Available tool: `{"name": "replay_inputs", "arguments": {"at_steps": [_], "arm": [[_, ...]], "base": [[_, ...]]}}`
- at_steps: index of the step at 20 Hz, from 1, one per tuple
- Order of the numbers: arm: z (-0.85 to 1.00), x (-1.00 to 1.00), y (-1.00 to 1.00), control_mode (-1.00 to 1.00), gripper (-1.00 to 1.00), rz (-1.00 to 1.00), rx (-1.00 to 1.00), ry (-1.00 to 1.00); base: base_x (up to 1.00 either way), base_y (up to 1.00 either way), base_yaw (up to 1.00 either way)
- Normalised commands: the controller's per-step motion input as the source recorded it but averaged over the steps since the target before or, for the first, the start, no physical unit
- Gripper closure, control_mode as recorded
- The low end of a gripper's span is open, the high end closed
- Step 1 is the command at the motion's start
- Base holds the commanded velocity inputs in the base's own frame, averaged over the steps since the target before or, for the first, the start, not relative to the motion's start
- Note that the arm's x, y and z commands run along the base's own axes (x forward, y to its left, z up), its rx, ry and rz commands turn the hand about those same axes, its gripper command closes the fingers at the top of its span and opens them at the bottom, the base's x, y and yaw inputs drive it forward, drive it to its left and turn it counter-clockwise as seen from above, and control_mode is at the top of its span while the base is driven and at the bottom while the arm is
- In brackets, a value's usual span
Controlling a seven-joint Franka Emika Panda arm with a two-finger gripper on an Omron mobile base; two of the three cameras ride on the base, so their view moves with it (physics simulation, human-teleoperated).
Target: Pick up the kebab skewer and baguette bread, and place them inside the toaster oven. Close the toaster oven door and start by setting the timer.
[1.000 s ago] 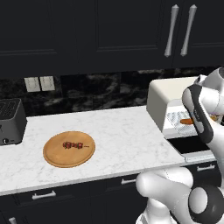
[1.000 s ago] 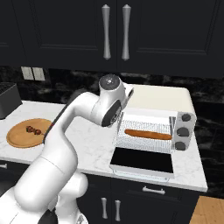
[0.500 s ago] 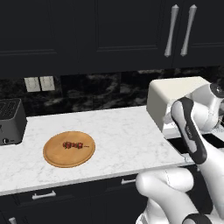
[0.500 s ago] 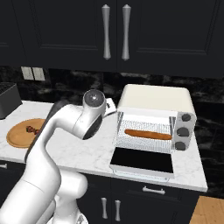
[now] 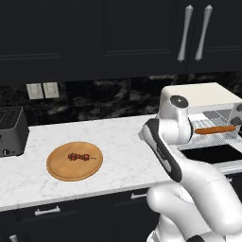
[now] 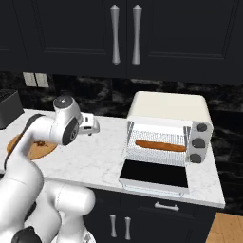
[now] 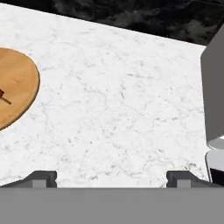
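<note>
the oven [image 6: 167, 110] stands on the right part of the counter [image 5: 123, 142], its door [image 6: 154, 174] folded down flat in front of it. the bread [image 6: 160, 145] lies lengthwise on the wire rack [image 6: 142, 137] inside the oven; from the left base view it [image 5: 215, 129] shows as an orange stick within the open cavity. the skewer [image 5: 79, 156] lies on the round wooden board [image 5: 74, 161], well to the left of the oven, roughly at the board's middle. a dark slot toaster [image 5: 11, 131] sits further left, at the counter's edge by the wall. in the hand view the board's [image 7: 15, 92] right part is at the left edge, with one end of the skewer [image 7: 2, 97] just visible on it, and the oven's side [image 7: 214, 92] at the right edge. the gripper [image 7: 111, 178] is over bare marble between board and oven, its fingers spread wide with nothing between them. in the right base view the hand [image 6: 88, 125] is above the counter, between the board [image 6: 32, 147] and the oven, apart from both.
</note>
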Motion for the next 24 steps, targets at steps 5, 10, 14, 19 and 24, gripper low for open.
{"name": "replay_inputs", "arguments": {"at_steps": [5,10,14,19,24], "arm": [[0.00,0.54,0.93,-1.00,-1.00,0.13,-0.25,0.49],[-0.26,0.22,0.89,-1.00,-1.00,0.14,0.02,0.09],[-0.40,0.00,0.76,-1.00,-1.00,0.16,0.08,0.00],[-0.41,-0.14,0.70,-1.00,-1.00,0.14,0.01,-0.03],[-0.32,-0.13,0.63,-1.00,-1.00,0.19,0.01,-0.01]], "base": [[0.00,0.00,0.00],[0.00,0.00,0.00],[0.00,0.00,0.00],[0.00,0.00,0.00],[0.00,0.00,0.00]]}}
